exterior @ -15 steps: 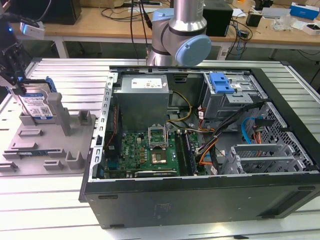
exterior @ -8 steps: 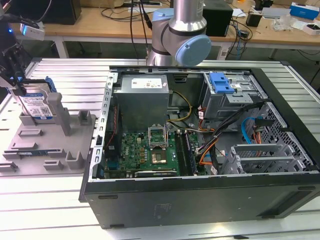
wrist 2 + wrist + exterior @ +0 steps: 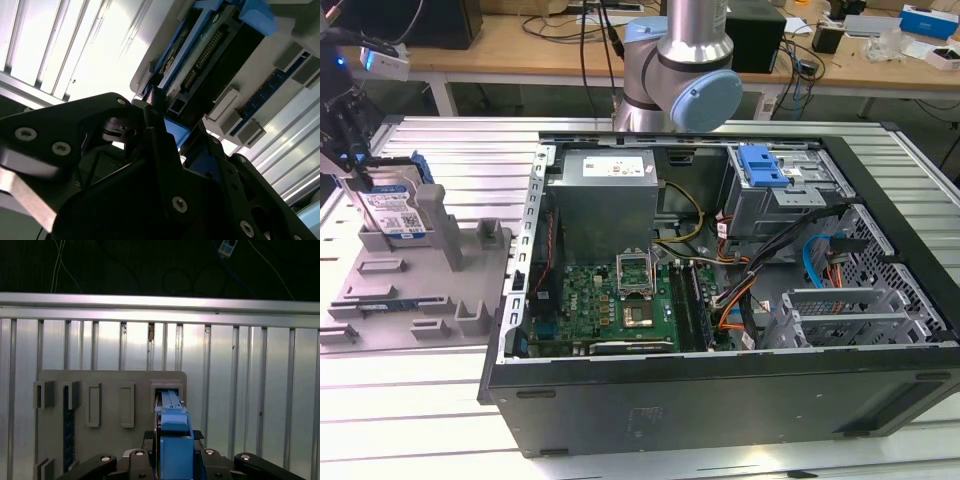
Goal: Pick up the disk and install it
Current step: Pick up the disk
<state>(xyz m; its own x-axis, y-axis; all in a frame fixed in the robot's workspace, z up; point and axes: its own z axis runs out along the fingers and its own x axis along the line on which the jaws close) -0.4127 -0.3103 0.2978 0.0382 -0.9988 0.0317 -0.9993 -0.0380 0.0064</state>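
Black claw (image 3: 174, 437) straddles the disk (image 3: 392, 212), letting go of its blue frame from above; the disk stands on edge in the grey rack (image 3: 480, 245), directly beneath, well apart from the computer case (image 3: 720, 395)

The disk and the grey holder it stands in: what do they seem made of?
The disk: silver metal body, it seems, with a white-and-blue paper label; its carrier bracket looks like smooth blue plastic. The grey holder: matte, uniform, probably plastic.
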